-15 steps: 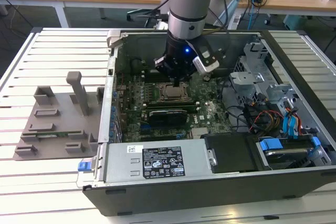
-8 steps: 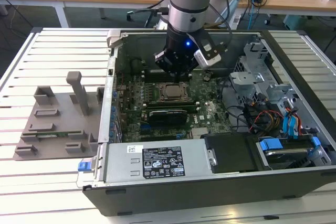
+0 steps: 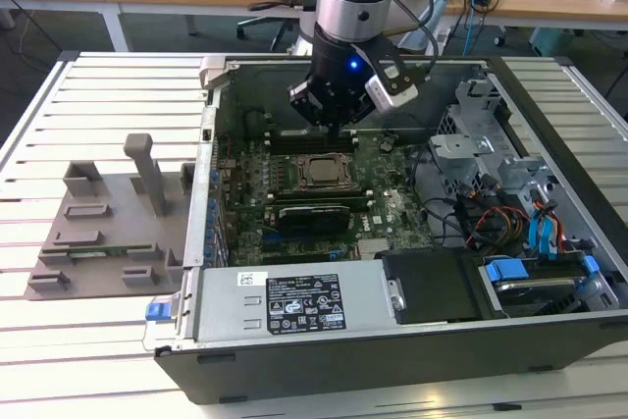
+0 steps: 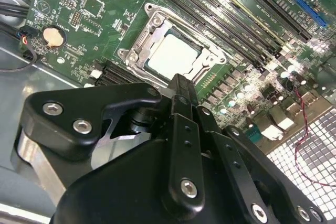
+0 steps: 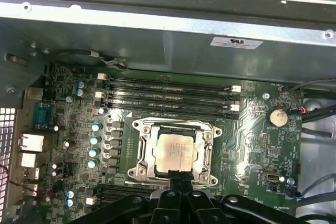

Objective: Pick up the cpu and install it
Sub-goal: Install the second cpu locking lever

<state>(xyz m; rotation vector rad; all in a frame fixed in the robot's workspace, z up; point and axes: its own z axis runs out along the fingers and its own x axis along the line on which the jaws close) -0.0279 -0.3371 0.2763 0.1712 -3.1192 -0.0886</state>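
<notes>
gripper (image 3: pixel 334 127) hangs over the open computer case (image 3: pixel 549 340), just above the motherboard (image 3: pixel 378 208), with its black fingers drawn together into a single narrow tip and nothing between them. in both wrist views that tip points at the near edge of the cpu socket (image 5: pixel 176 153).

the cpu (image 5: pixel 176 152) already lies flat inside the socket's metal frame, its pale silvery top plate facing up. in the exterior view the cpu (image 3: pixel 323 172) sits near the middle of the board, at about 6 o'clock from the gripper. the memory slots (image 5: pixel 168 98) run alongside the socket on both sides, and the coin cell battery (image 5: pixel 276 117) sits well apart from it.

as a judgement, the chip looks light, thin and rigid, with a smooth metal lid that could slip under a weak pinch. its underside contacts and the socket are likely fragile, so sideways dragging or tilting would be risky. the sensible hold is on two opposite edges of the square, kept level, never pressing down on the lid. the frame around it leaves little room for fingers at the edges.

the grey plastic tray (image 3: pixel 108 228) with upright posts rests at about 9 o'clock from the case.
</notes>
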